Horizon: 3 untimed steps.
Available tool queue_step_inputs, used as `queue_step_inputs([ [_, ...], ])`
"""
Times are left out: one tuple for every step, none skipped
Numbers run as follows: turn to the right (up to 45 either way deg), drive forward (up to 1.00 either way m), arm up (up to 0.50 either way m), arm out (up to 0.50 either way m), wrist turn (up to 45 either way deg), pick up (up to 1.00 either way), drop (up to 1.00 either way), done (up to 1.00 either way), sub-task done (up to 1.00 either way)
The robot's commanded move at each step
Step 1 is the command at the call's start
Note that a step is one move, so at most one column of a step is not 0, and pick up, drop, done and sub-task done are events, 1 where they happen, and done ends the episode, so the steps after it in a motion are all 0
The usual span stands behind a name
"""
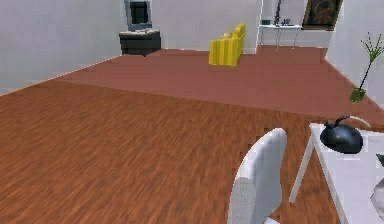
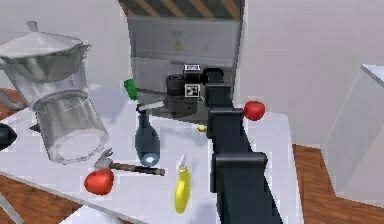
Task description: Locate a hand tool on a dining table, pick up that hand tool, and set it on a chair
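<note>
The hand tool [image 2: 128, 166] lies flat on the white bench [image 2: 282, 150], its grey head toward a tall metal pot [image 2: 55, 95] and its dark handle pointing at a yellow bottle [image 2: 181, 186]. We see a red apple [image 2: 98, 181] just beside the head and a dark blue bottle [image 2: 147, 138] standing just behind the handle. The claw [image 2: 152, 103] shows farther back, and we cannot tell whether it holds anything. In the forward view, a white chair [image 1: 262, 175] stands beside the bench.

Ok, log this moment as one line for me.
hand: out at table, hold unclear | hand tool: lying on table beside red apple | chair: at table edge
</note>
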Motion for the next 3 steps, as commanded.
queue_step_inputs([
  [0.0,0.0,-0.32,0.0,0.0,0.0,0.0,0.0,0.0],
  [0.0,0.0,0.0,0.0,0.0,1.0,0.0,0.0,0.0],
  [0.0,0.0,0.1,0.0,0.0,0.0,0.0,0.0,0.0],
])
